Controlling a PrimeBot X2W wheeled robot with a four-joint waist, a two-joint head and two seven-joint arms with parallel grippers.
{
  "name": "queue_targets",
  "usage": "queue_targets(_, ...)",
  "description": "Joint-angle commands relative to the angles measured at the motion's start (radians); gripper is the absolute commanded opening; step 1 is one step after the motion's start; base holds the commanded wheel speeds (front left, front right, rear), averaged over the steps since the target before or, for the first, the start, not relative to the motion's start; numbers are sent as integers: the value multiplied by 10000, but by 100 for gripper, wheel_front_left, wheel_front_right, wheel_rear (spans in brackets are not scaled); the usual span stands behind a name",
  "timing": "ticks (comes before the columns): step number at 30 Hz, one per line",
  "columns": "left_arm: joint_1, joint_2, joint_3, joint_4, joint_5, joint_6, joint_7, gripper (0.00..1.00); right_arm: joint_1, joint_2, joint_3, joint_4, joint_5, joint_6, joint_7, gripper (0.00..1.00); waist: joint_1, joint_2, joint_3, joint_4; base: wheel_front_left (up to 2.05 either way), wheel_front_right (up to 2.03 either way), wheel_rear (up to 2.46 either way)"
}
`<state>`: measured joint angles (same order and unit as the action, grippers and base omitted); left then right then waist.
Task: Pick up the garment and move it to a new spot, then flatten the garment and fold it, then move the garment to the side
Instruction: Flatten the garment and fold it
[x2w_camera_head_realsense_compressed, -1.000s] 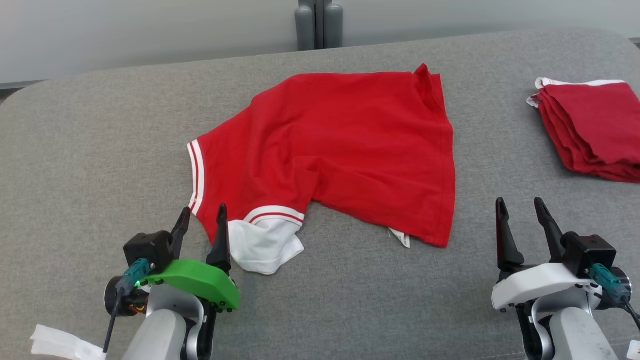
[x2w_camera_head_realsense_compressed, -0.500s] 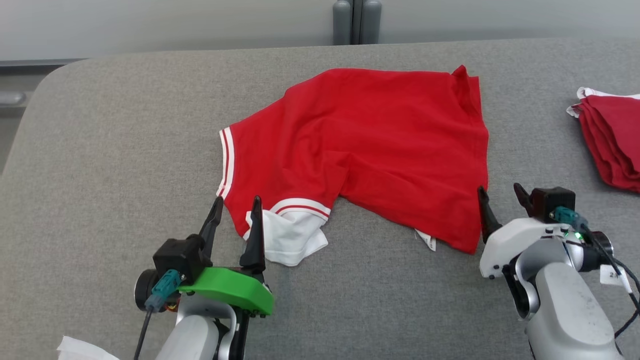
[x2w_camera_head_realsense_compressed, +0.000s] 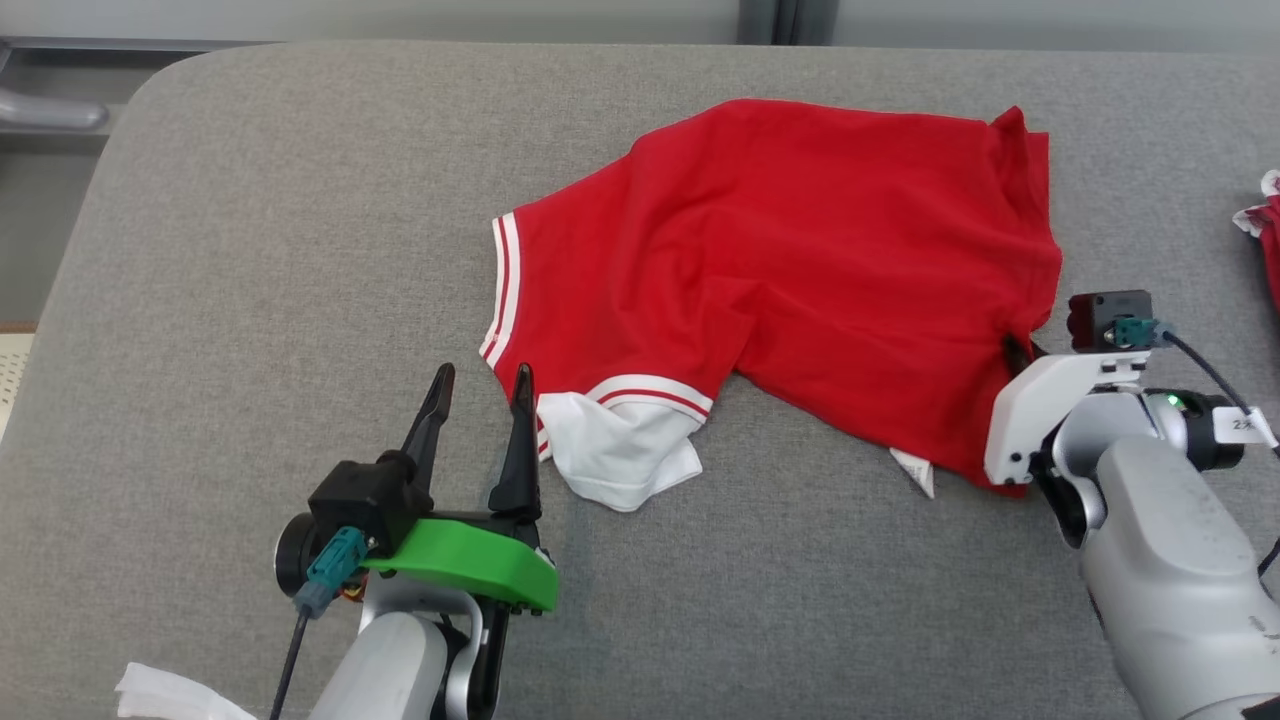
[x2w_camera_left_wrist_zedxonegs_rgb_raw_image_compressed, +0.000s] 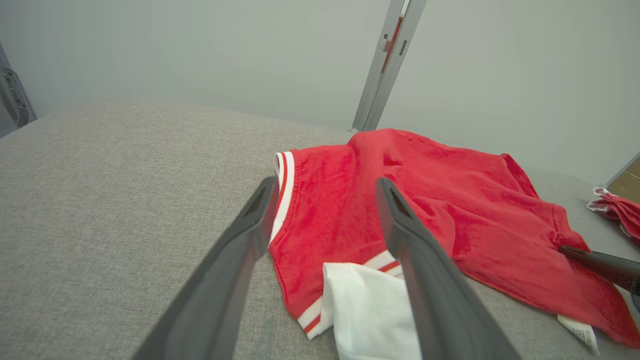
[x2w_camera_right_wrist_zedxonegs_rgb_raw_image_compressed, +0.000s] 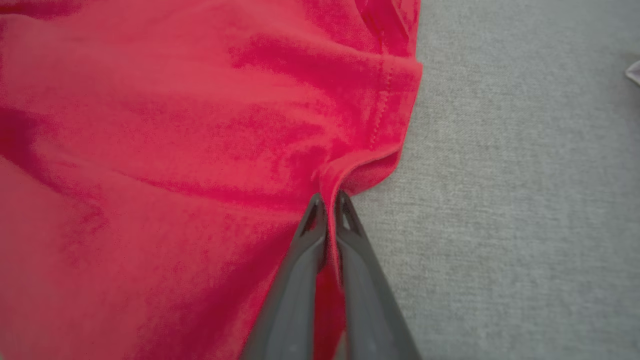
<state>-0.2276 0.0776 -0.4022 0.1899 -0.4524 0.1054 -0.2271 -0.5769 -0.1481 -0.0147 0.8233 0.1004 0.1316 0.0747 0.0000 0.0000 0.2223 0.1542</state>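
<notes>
jaws of the right gripper (x2w_camera_right_wrist_zedxonegs_rgb_raw_image_compressed: 327, 200) are pinched tight on a fold at the right edge of the red short-sleeved shirt with white-striped cuffs (x2w_camera_head_realsense_compressed: 800, 260), which lies loosely spread in the middle of the grey fabric worktop (x2w_camera_head_realsense_compressed: 250, 250). jaws of the left gripper (x2w_camera_head_realsense_compressed: 484, 372) stand wide apart, just beside the shirt's near left cuff and its white fabric flap (x2w_camera_head_realsense_compressed: 620, 455).
</notes>
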Motion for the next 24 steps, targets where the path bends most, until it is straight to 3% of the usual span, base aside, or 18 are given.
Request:
queue_targets(1,-173,3,-39,-32,36,-27,-50,100,-232,-295,14,96,123,-20,-47,0,0,0,126,136,0,0,0)
queue_targets(8,-429,-50,-205,-15,27,-125,-111,100,-1463,-1683,-207,798,503,-20,-274,0,0,0,417,488,0,0,0)
queue_targets(16,-405,-99,-252,271,-93,-114,-211,100,-2195,-2269,-127,1626,217,-20,-1054,0,0,0,365,494,0,0,0)
queue_targets(17,-378,-97,-248,311,-120,-112,-203,100,-2226,-2229,-108,1704,193,-20,-1217,36,0,0,332,456,0,0,0)
queue_targets(18,-341,-93,-227,375,-156,-112,-206,100,-2252,-2152,-56,1773,164,-20,-1429,82,0,0,274,395,0,0,0)
queue_targets(19,-316,-81,-213,433,-165,-118,-209,100,-2267,-2119,-4,1820,126,-20,-1607,100,0,0,226,347,0,0,0)
queue_targets(24,-281,-61,-207,1033,-466,-317,8,100,-2141,-1902,456,1823,195,-20,-2719,100,0,0,-139,16,0,0,0)
